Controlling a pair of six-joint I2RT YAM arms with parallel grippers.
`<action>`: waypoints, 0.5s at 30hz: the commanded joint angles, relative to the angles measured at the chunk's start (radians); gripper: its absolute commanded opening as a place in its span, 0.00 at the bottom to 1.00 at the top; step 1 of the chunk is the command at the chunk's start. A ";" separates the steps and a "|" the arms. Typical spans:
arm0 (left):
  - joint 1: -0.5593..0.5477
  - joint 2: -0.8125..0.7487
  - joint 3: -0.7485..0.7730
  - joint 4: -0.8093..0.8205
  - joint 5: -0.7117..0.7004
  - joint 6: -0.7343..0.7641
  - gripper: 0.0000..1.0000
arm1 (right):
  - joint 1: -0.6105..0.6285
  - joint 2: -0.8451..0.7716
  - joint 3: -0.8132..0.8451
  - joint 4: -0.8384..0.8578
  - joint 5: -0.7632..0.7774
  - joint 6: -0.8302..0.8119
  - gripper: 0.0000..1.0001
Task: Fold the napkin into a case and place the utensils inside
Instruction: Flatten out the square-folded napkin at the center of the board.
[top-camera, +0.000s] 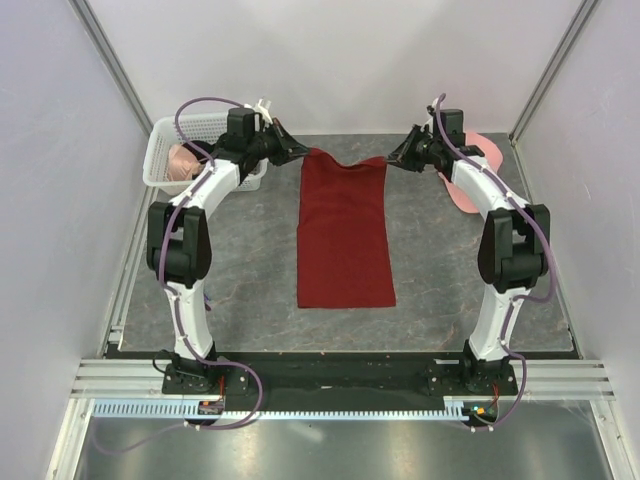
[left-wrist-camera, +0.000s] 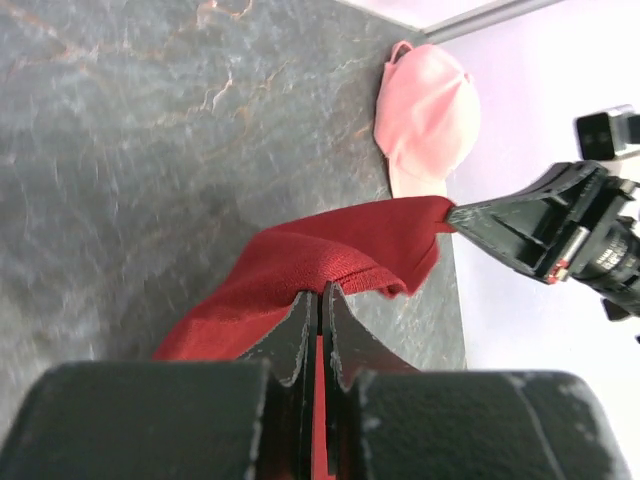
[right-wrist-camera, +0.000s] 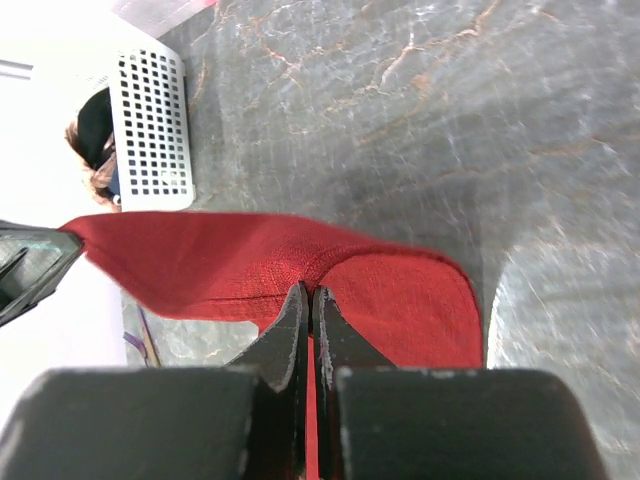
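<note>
The dark red napkin (top-camera: 345, 235) lies as a long rectangle down the middle of the table, its far end lifted. My left gripper (top-camera: 303, 152) is shut on the napkin's far left corner (left-wrist-camera: 330, 262). My right gripper (top-camera: 392, 161) is shut on the far right corner (right-wrist-camera: 300, 262). Between them the far edge hangs taut with a slight sag. In each wrist view the other gripper shows holding the opposite corner. Utensils are partly in view on the table at the left.
A white perforated basket (top-camera: 165, 152) with black and pink garments stands at the far left, also in the right wrist view (right-wrist-camera: 150, 120). A pink cap (top-camera: 472, 170) lies at the far right, also in the left wrist view (left-wrist-camera: 425, 115). White walls enclose the table.
</note>
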 joint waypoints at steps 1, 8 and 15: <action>0.006 0.077 0.070 0.126 0.115 0.022 0.02 | 0.002 0.065 0.072 0.060 -0.057 0.020 0.00; 0.012 0.087 0.049 0.119 0.174 0.008 0.02 | 0.002 0.074 0.060 0.049 -0.074 0.022 0.00; 0.010 -0.143 -0.221 0.004 0.146 -0.016 0.02 | 0.008 -0.109 -0.159 0.003 -0.098 0.042 0.00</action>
